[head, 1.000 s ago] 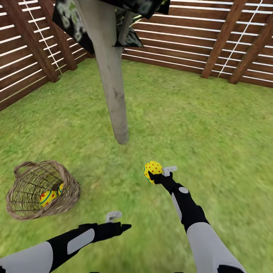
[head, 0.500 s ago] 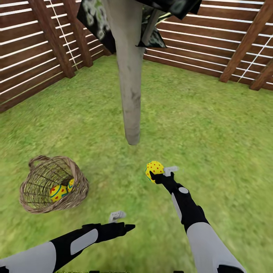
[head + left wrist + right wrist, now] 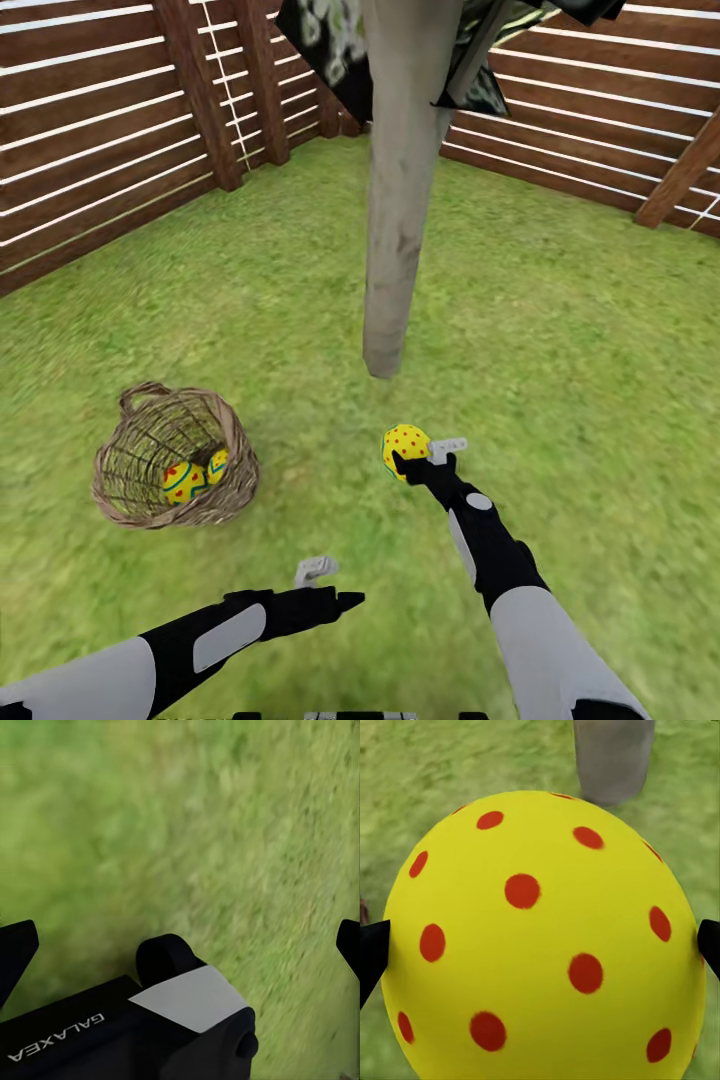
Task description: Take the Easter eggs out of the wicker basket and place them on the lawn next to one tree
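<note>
My right gripper [image 3: 408,459] is shut on a yellow egg with red dots [image 3: 404,447], held above the lawn [image 3: 560,350] a short way in front of the pale tree trunk [image 3: 400,200]. Up close in the right wrist view, that egg [image 3: 544,937] sits between my fingertips [image 3: 371,952], the trunk base [image 3: 611,757] just beyond. The wicker basket [image 3: 175,468] lies tilted on the grass to the left, two banded eggs [image 3: 184,481] [image 3: 217,464] inside. My left gripper [image 3: 345,600] hovers low over the grass, open, holding nothing; the left wrist view has its fingertips [image 3: 15,952] wide apart over grass.
A brown slat fence [image 3: 100,170] runs along the left and back, meeting in a corner behind the tree. Dark blocky leaves [image 3: 340,50] hang around the trunk's upper part. Grass stretches open to the right.
The whole view has shifted: the tree and basket now sit further right in the picture. My right gripper still holds the dotted egg; both arms keep their pose.
</note>
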`<state>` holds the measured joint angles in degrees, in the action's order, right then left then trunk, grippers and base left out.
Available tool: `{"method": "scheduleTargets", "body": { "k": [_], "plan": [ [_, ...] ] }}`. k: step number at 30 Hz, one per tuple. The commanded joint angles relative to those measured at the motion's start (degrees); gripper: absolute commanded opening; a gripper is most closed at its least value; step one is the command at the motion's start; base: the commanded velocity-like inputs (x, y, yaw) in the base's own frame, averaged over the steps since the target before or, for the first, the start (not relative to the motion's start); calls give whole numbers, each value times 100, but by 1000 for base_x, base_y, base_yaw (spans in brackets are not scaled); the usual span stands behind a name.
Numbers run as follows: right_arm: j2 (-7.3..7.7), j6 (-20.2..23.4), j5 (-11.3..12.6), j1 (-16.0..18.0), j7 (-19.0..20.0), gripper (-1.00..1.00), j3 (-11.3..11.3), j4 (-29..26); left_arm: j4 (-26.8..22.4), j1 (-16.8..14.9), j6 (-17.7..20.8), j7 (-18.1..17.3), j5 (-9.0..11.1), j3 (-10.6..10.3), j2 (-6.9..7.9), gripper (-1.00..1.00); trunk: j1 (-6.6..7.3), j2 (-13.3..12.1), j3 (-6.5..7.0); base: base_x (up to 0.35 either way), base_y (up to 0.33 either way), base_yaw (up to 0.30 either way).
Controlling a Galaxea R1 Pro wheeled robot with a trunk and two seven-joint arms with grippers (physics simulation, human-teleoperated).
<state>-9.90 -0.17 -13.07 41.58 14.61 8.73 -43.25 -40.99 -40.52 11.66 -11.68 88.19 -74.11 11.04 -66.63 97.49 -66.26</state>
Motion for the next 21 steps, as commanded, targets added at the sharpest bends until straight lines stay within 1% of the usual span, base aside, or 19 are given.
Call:
{"method": "scheduleTargets", "body": {
  "k": [1, 8, 9, 10, 12, 13, 14, 15, 16, 17, 18, 21],
  "plan": [
    [-10, -1, -60, 3, -3, -100, 24, -12, -4, -9, 8, -10, 59, -26, 4, 100, -22, 43, -23, 0, 0, 39],
    [-10, -15, -73, 4, -97, -100, 6, -22, -14, -9, 19, -21, 33, -29, 12, 100, -176, 324, -149, 0, 0, 4],
    [-10, -16, -73, 6, -95, -100, 6, -19, -14, -9, 30, -65, 25, -32, 24, 100, -198, 364, -167, 0, 0, 0],
    [-10, -12, -73, 5, -92, -100, 3, -13, -14, -9, 35, -314, 14, -36, 50, 100, -220, 404, -185, 0, 0, 0],
    [-10, -10, -73, 4, -89, -100, -7, -11, 16, -9, 32, -1088, -47, -53, 90, 100, -264, 485, -221, 0, 0, 0],
    [-10, -10, -73, 5, -90, -100, -9, -10, 35, -9, 28, -1453, -149, -56, 99, 100, -286, 525, -239, 0, 0, 0],
    [-10, -15, -73, 6, -94, -100, -11, -8, 49, -9, 26, -1785, -466, -51, 106, 100, -308, 565, -256, 0, 0, 0],
    [-10, -12, -73, 6, -94, -100, -88, -5, 48, -9, 24, -1897, -729, -42, 101, 100, -330, 605, -274, 0, 0, 0],
    [-10, -7, -73, 7, -90, -100, -207, -10, 48, -9, 22, -1926, -813, -40, 91, 100, -352, 645, -292, 0, 0, 0],
    [-10, -5, -68, 7, -74, -100, -300, -14, 48, -9, 17, -1936, -843, -39, 81, 100, -374, 685, -310, 0, 0, 0],
    [-10, -11, -66, 4, -69, -100, -340, -16, 48, -9, 15, -1944, -854, -41, 77, 100, -396, 725, -328, 0, 0, 0],
    [-10, -39, -57, 5, -87, -100, -376, 2, 48, -9, 13, -1952, -866, -42, 66, 100, -461, 846, -382, 0, 0, 0]
  ]
}}
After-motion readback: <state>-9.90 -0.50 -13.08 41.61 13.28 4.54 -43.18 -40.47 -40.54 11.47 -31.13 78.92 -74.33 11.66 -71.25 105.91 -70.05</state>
